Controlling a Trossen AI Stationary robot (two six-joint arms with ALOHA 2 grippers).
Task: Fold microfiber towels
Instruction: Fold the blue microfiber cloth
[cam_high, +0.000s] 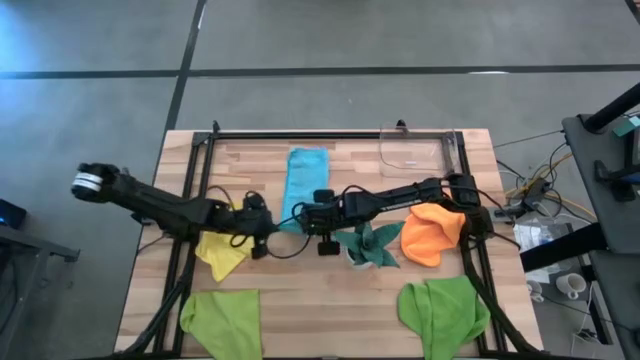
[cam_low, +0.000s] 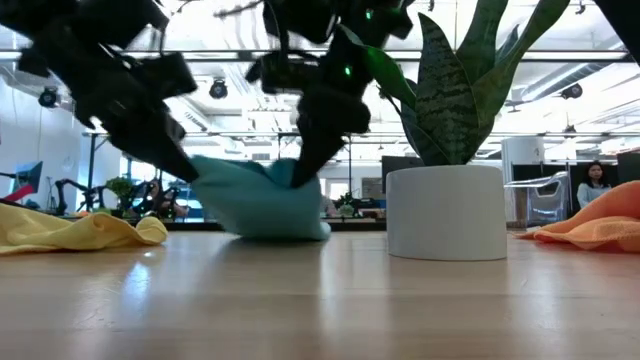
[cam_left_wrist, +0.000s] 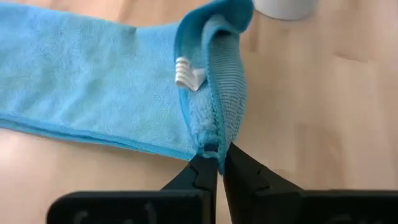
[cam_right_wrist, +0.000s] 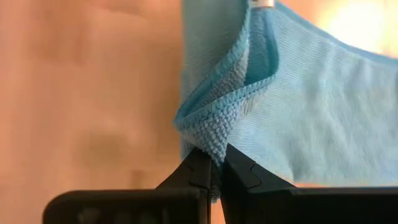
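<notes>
You are working the light blue towel (cam_high: 306, 182) at table centre: left gripper (cam_left_wrist: 219, 163) and right gripper (cam_right_wrist: 216, 160) are clamping its near corners. Orange (cam_high: 432, 234), yellow (cam_high: 222, 254) and both green towels (cam_high: 222, 322) are lying unfolded.

The high view looks straight down from far above and takes in the whole table (cam_high: 330, 290) and some floor around it. The low view sits at the table's surface and looks level across it into the room behind, very near a white pot (cam_low: 445, 212). Each wrist view looks forward past its own tool, very close: the left tool (cam_left_wrist: 219, 167) and the right tool (cam_right_wrist: 216, 163) each fill the frame with the light blue towel (cam_high: 305, 185). All four views share this towel (cam_low: 262, 200).
</notes>
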